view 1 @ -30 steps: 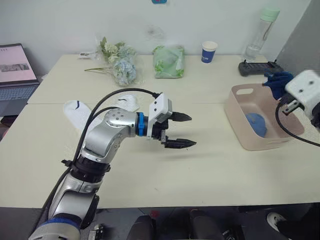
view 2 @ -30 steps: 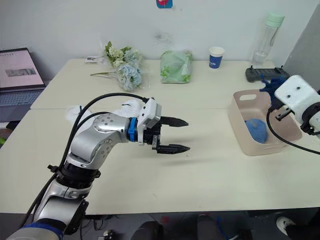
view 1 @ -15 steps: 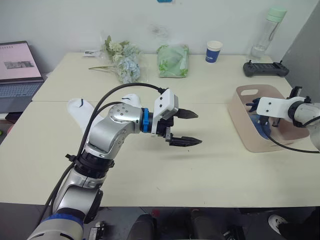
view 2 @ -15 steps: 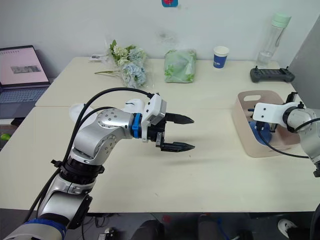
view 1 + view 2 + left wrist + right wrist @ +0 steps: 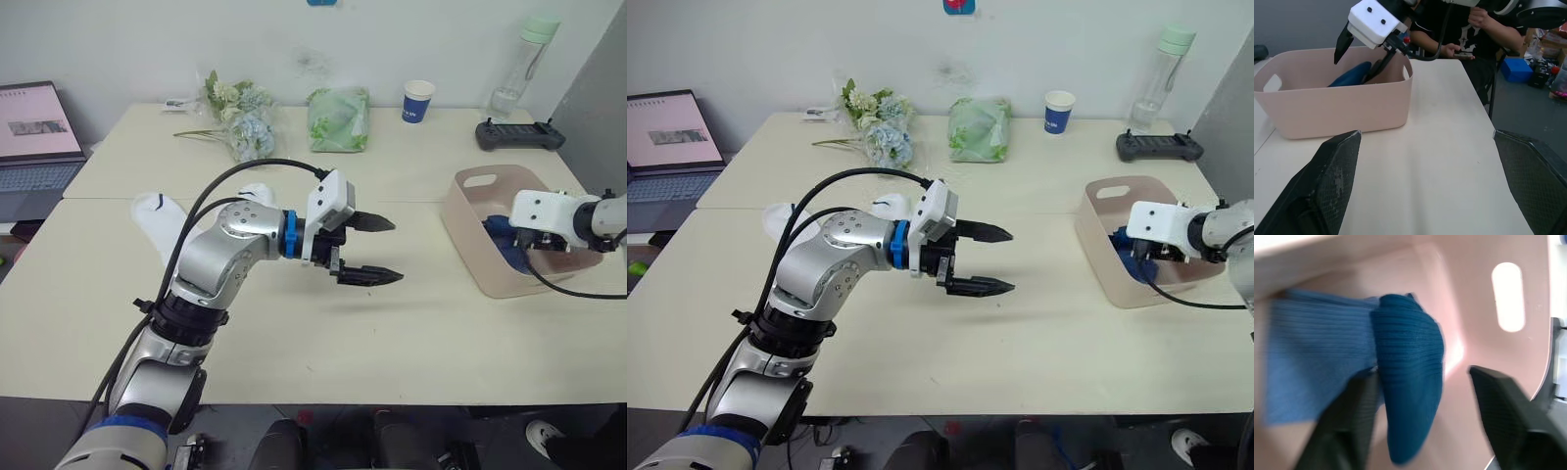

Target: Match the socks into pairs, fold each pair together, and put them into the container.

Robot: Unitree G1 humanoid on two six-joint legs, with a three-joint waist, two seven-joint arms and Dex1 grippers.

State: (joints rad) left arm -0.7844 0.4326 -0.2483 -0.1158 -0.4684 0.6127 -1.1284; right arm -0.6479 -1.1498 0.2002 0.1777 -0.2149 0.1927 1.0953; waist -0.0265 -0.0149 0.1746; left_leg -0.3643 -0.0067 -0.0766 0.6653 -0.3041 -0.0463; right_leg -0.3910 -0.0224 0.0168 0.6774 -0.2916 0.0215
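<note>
White socks (image 5: 157,217) lie on the table (image 5: 411,323) at the far left, partly hidden behind the left arm and not yet paired. Mid-table, the left gripper (image 5: 378,250) hangs above bare tabletop, fingers spread and holding nothing. At the right, the pink basin (image 5: 468,257) holds a light blue bundle and a navy sock pair (image 5: 1410,377); the right gripper (image 5: 1420,396) is inside it with fingers apart around the navy pair, which looks just released. That leaves the white pair: next, the left gripper should turn back toward those socks.
</note>
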